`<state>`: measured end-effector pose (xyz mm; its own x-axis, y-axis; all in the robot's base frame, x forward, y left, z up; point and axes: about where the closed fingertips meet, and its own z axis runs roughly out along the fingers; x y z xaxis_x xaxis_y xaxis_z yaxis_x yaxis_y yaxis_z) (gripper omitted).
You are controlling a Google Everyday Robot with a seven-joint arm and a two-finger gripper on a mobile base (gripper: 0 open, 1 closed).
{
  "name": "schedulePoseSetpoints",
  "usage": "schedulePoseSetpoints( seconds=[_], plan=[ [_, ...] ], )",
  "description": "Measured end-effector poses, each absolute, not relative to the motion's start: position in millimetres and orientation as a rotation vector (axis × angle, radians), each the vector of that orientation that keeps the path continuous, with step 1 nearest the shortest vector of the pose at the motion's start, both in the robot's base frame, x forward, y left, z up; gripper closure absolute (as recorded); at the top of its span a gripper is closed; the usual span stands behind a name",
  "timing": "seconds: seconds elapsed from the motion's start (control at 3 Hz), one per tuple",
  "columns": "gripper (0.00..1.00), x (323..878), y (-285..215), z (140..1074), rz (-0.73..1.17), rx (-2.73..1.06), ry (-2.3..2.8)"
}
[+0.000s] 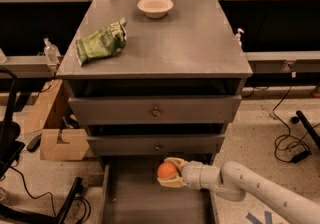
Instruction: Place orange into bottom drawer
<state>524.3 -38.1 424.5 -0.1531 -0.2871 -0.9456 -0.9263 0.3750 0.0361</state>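
The orange (pixel 167 170) is a small round fruit held between the cream fingers of my gripper (pixel 169 172). The gripper is shut on it and hangs over the open bottom drawer (pixel 135 203), just below the front of the middle drawer (pixel 156 144). My white arm (pixel 250 188) reaches in from the lower right. The bottom drawer is pulled out, a long grey tray with low side walls, and its floor under the orange is bare.
A green snack bag (pixel 101 42) and a cream bowl (pixel 155 6) lie on the cabinet top (pixel 200 43). The top drawer (pixel 156 111) is closed. A cardboard box (pixel 62 143) and black stand legs are at the left. Cables lie on the floor at right.
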Motion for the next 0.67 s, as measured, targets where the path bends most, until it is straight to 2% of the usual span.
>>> schedulePoseSetpoints(
  seconds=[0.67],
  plan=[
    [1.0,526,-16,335,0.913,-1.124,1.673]
  ],
)
